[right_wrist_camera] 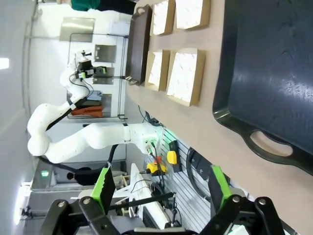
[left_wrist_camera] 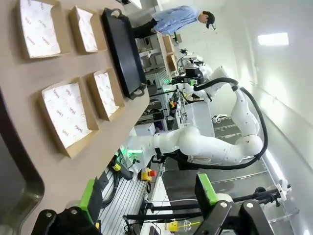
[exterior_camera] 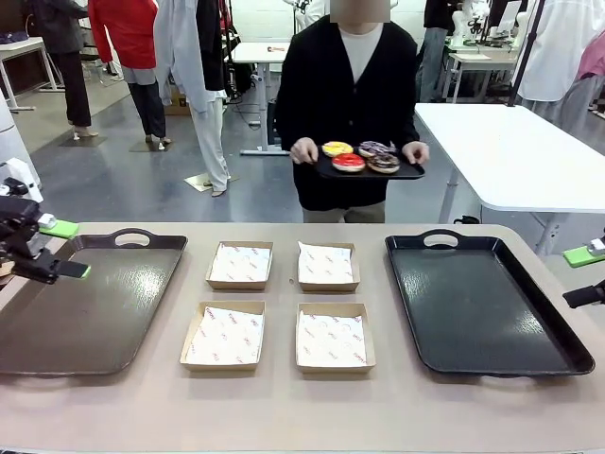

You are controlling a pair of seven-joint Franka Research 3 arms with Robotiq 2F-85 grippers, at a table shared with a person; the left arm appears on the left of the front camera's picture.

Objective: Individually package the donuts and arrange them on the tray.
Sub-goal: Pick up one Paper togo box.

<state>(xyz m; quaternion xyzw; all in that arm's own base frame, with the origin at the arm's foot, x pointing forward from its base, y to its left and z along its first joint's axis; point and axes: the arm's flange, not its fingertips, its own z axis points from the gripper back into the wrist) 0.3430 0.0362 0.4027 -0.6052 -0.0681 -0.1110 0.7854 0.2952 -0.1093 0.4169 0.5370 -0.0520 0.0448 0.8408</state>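
At the left edge of the front view, the left gripper (exterior_camera: 68, 249) is seen as a black body with bright green pads (exterior_camera: 59, 228). At the right edge, the right gripper (exterior_camera: 581, 276) is shown with one green pad and one black finger. In the middle of the left wrist view, the right arm (left_wrist_camera: 210, 147) is built of rounded, glossy white segments, and a black cable (left_wrist_camera: 265, 134) is looped over it. At the top centre of the front view, a black cardigan (exterior_camera: 317, 104) over a white top (exterior_camera: 359, 43) is worn by the person (exterior_camera: 345, 142).

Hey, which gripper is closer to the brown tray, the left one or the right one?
Left. The left gripper hangs open at the left edge of the brown tray. The right gripper is at the opposite side of the table, past the black tray.
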